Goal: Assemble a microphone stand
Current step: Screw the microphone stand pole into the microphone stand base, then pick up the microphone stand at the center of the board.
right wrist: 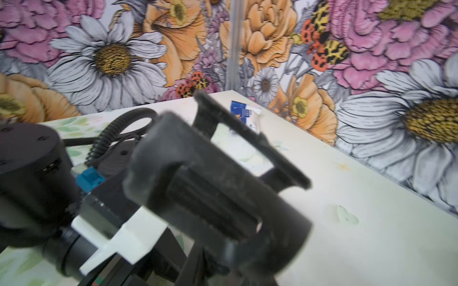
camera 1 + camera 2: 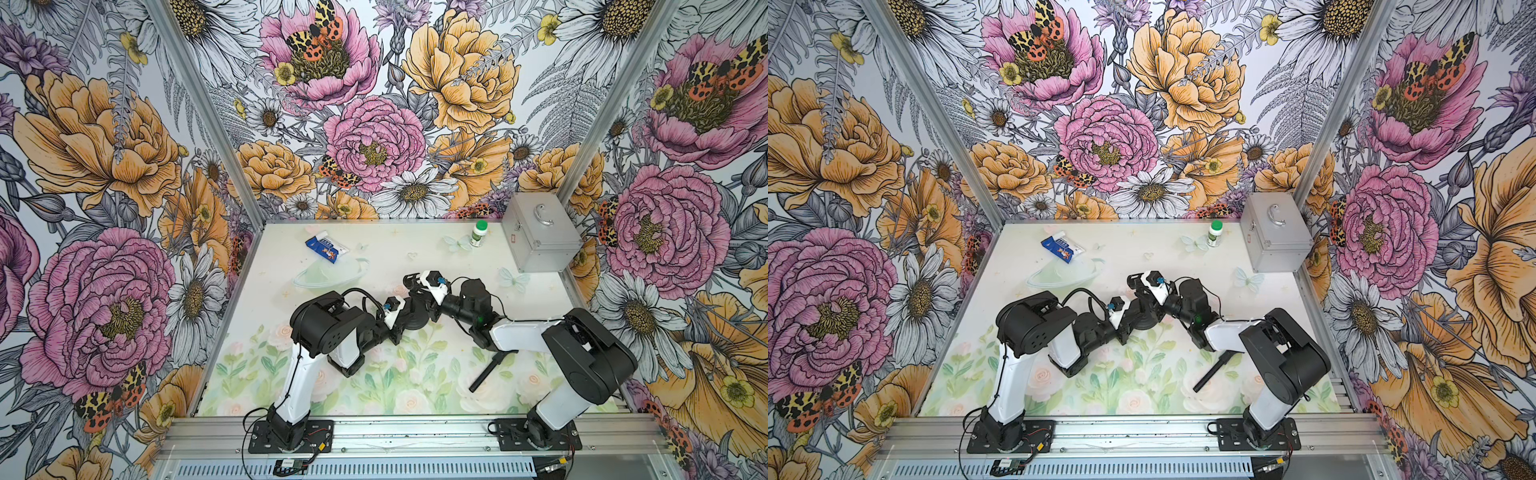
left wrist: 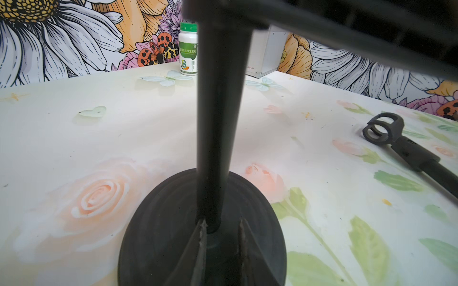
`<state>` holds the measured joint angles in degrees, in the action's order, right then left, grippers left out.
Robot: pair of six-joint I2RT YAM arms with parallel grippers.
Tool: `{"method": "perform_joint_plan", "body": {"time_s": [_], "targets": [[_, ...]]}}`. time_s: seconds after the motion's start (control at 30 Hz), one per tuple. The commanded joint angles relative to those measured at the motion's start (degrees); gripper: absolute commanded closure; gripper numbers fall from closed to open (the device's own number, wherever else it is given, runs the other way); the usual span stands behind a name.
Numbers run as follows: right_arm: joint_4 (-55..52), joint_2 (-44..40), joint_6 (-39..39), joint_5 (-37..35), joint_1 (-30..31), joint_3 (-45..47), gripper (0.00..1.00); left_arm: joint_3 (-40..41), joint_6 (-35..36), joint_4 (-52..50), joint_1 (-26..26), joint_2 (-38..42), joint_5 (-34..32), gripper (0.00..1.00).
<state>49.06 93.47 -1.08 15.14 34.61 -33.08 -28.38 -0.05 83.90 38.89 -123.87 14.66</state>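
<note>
Pole (image 3: 218,123) stood upright on round base (image 3: 153,235), mid table (image 2: 374,249) — clamped low by left gripper (image 3: 221,224), top pinched by right gripper (image 2: 411,286), both closed tight. Clip arm (image 2: 486,372) laid flat, diagonal, well apart — nearer right gripper.

Left arm (image 2: 320,328): folded at a raised joint, reaching inward toward its partner. Left gripper (image 2: 409,313): nearly level, jaws drawn together. Right arm (image 2: 582,353): bent likewise, reaching inward and farther back. Right gripper (image 2: 413,284): jaws closed, just beside the left one.
</note>
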Motion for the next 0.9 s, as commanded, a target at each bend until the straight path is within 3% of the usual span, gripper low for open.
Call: {"method": "perform_joint_plan", "body": {"time_s": [0.0,0.1,0.3,0.33,0.43,0.47,0.57,0.67,0.87], "targets": [[0.2,1.8,7.1,-31.1,3.6,3.5,1.0,0.8,-0.2,-3.0,0.6,-2.5,2.0,0.76],[-0.5,1.6,6.1,-34.6,6.4,2.9,1.0,0.9,-0.2,-3.0,0.6,-2.5,2.0,0.76],[-2.0,1.9,6.0,-32.7,7.0,1.3,1.0,0.8,-0.3,-3.0,0.7,-2.6,1.9,0.76],[-2.0,2.0,5.4,-29.8,6.9,1.0,1.0,0.8,-0.3,-3.0,0.7,-2.6,1.9,0.76],[-2.5,1.6,-1.3,-14.1,6.1,0.3,0.65,0.8,-0.3,-3.0,0.5,-2.5,1.9,0.76],[-4.3,1.3,-4.9,-6.0,4.8,-0.3,0.6,0.8,-0.2,-3.0,0.5,-2.6,2.0,0.76],[-19.3,0.2,-14.3,19.6,-1.8,-4.8,0.56,0.7,0.0,-3.0,0.6,-2.6,2.8,0.76],[-33.1,0.7,-23.5,35.4,-7.3,-9.3,0.55,0.0,2.7,-3.0,0.4,-2.3,8.7,0.74],[-43.7,2.0,-31.0,42.6,-13.1,-15.4,0.54,-2.6,2.3,-3.0,-1.8,-1.2,18.7,0.73]]}}
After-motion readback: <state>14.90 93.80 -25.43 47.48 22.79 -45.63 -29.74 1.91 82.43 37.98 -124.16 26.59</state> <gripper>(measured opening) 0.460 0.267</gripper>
